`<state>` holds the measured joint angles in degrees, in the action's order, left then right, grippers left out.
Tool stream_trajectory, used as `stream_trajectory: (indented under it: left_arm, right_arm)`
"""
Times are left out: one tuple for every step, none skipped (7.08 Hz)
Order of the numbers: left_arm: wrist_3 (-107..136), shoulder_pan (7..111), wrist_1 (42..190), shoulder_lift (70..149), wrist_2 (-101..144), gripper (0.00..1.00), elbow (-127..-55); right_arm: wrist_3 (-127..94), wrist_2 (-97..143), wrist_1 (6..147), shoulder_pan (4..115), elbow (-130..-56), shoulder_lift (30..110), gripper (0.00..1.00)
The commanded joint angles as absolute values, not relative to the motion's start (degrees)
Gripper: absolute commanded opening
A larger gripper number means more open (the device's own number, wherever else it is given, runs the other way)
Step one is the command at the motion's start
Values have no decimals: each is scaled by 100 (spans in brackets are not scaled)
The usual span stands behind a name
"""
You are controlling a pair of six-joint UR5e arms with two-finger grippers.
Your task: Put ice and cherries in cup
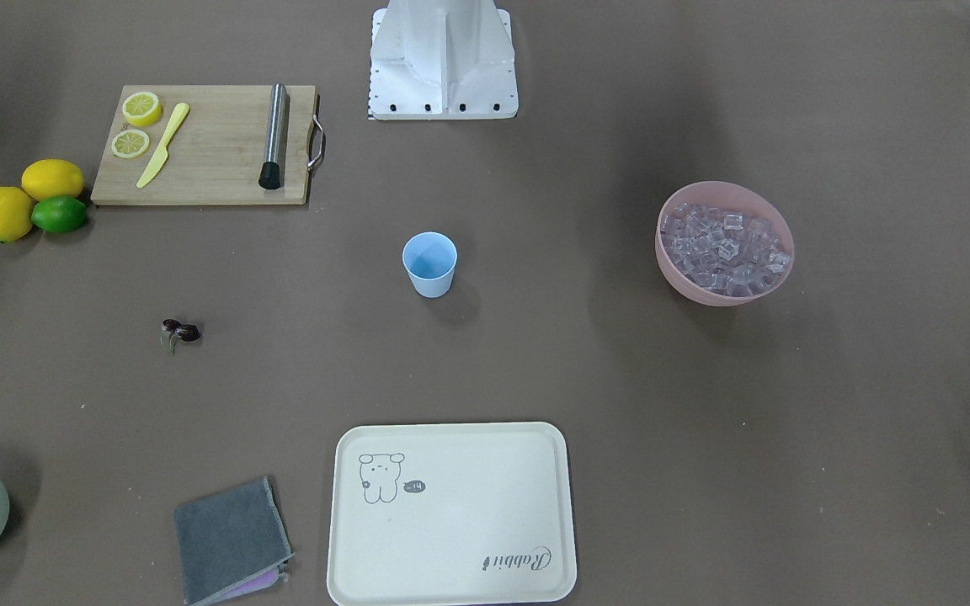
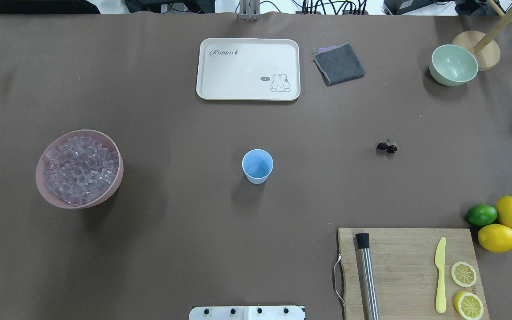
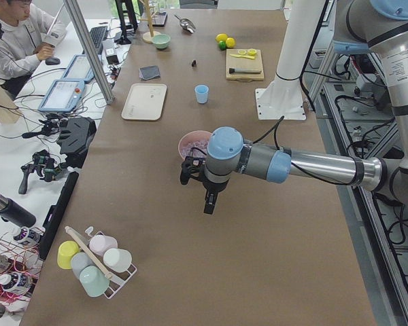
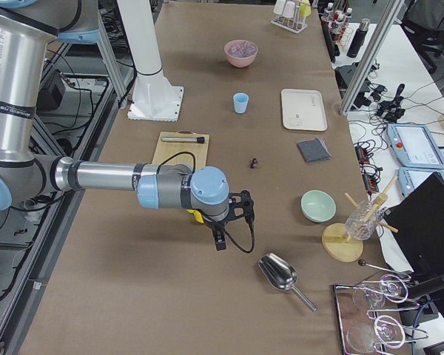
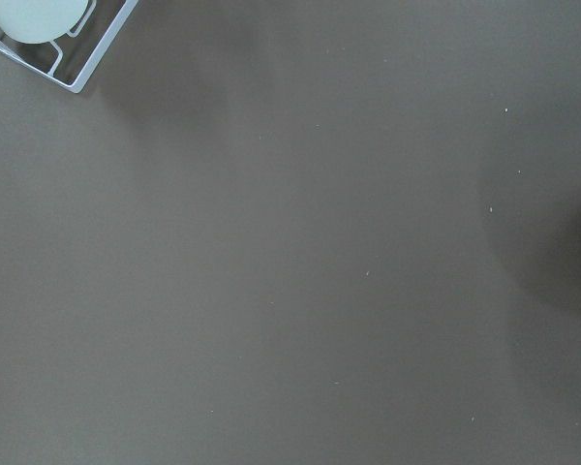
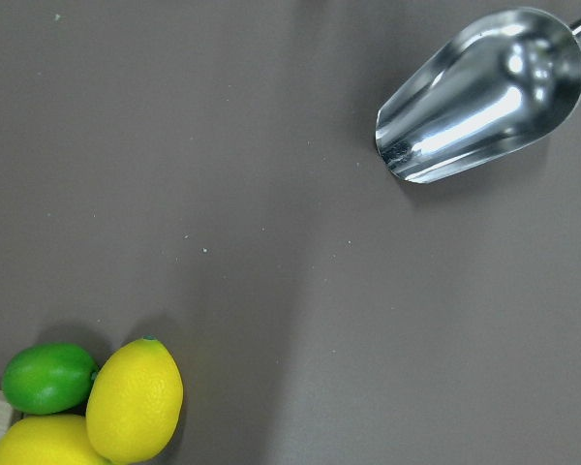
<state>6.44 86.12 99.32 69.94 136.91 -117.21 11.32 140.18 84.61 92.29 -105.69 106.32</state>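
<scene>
**Though both arms stand ready, nothing is loaded**

While both arms hang over the table (image 1: 535,353) near its ends, the small light blue plastic cup (image 1: 429,264) stands upright and empty at the middle. The clear, glassy ice cubes (image 1: 725,248) lie heaped in a wide pink bowl (image 1: 704,290), well apart on the robot's left. The pair of tiny dark red, glossy cherries (image 1: 180,332) lies on the table to its right.

The left gripper (image 3: 209,204) and right gripper (image 4: 219,240) show mainly in the side views. Their fingers are spread wide, and they hold nothing.

Judgement:
- **Ice:** the cubes are hard and slick and likely to slip from a pinch. The shiny metal scoop (image 6: 479,97) would suit them better.
- **Cherries:** they are light and apt to roll. Grip across the fruits, or at the stems.
- **Cup:** it is light and easily toppled.
</scene>
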Motion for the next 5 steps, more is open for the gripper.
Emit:
stream_trajectory:
  left_arm:
    - [1848,8211,10807,7092,13693,98,-11725]
    - [2446,7957,11028,7162,13693,98,-11803]
    - [3000,7519,11109,7433,13659,98,-11960]
    - [3223,7001,11101,7766,13493,98,-12223]
    - [3565,6422,11101,7944,13030,97,-12365]
  right_arm:
    - [1116,14080,7737,9229,-10521,10854,100]
    - [1116,14106,7647,9229,-10521,10881,100]
    - [1125,14106,7646,9229,-10521,10881,100]
    - [1116,14115,7655,9229,-10521,10890,100]
    - [1108,14324,7664,9229,-10512,10890,100]
